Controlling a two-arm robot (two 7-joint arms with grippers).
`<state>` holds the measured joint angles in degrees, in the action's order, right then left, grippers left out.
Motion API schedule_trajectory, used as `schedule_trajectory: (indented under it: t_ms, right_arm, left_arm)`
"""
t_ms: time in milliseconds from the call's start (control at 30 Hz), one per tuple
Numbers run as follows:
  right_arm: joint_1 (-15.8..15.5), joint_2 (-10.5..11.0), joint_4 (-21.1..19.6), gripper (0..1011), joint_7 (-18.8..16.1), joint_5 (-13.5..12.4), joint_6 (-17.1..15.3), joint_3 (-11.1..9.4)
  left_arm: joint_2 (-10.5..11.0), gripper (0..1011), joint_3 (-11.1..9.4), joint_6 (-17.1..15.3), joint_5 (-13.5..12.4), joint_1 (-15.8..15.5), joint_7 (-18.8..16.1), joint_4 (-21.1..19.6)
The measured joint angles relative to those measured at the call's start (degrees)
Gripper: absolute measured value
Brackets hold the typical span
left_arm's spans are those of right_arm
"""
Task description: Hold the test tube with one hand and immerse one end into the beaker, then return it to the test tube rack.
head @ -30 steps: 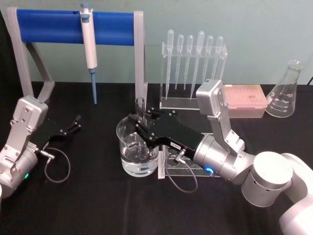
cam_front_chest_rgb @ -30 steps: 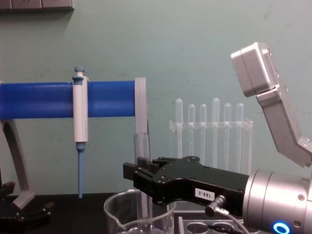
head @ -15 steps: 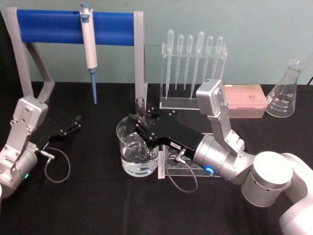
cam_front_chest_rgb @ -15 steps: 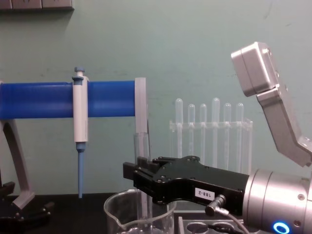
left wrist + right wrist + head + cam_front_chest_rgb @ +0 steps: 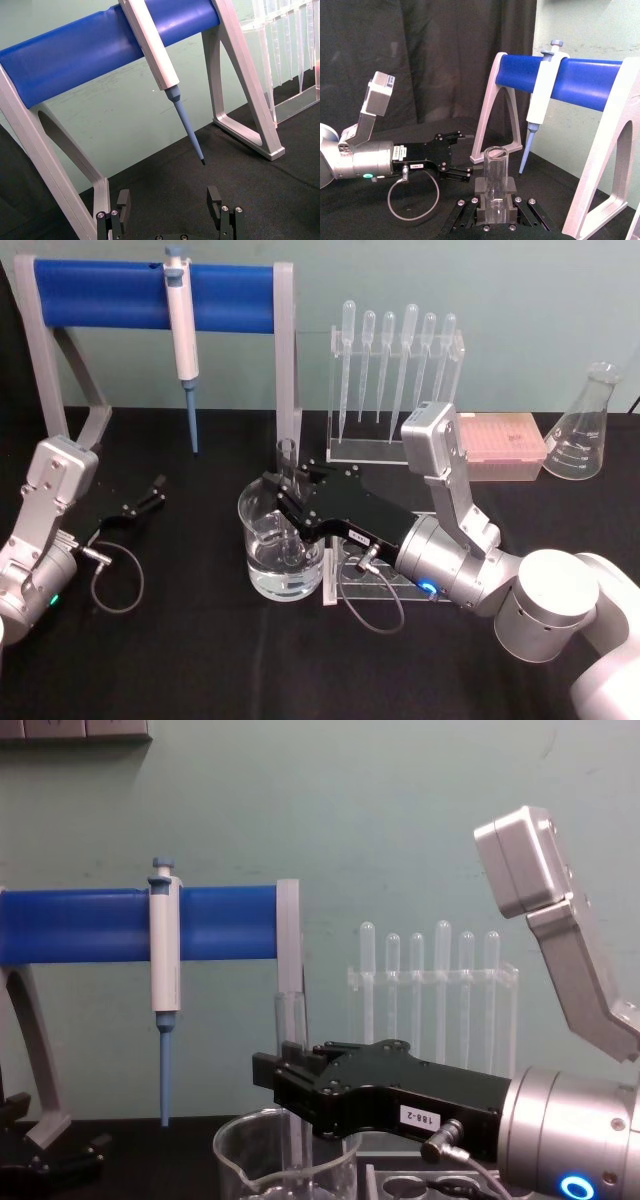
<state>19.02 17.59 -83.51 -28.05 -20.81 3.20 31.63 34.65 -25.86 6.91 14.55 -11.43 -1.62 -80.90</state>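
Head view: the right hand (image 5: 288,502) grips the tube (image 5: 288,454) upright, apparently so its lower end dips into the beaker (image 5: 283,565). The left hand (image 5: 148,496) lies parked on the bench (image 5: 200,660).
Left wrist view: its jaws stand wide.
Right wrist view: the tube is clamped between the jaws.
Chest view: the tube rises vertically above the beaker's rim.

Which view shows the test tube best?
Right wrist view: the test tube is close, open rim and clear wall plain, clamped in the right gripper. Chest view shows it upright, side-on, reaching into the beaker. Head view shows it from above, partly behind the gripper. The left gripper is parked open.
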Motion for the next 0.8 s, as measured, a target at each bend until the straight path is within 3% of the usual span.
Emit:
schedule_trajectory:
  t_ms: [800]
  right_arm:
    - [0.0,0.0,0.0,225,0.0,0.0,0.0,0.0]
  left_arm:
    - [0.0,1000,0.0,0.0,0.0,0.0,0.0,0.0]
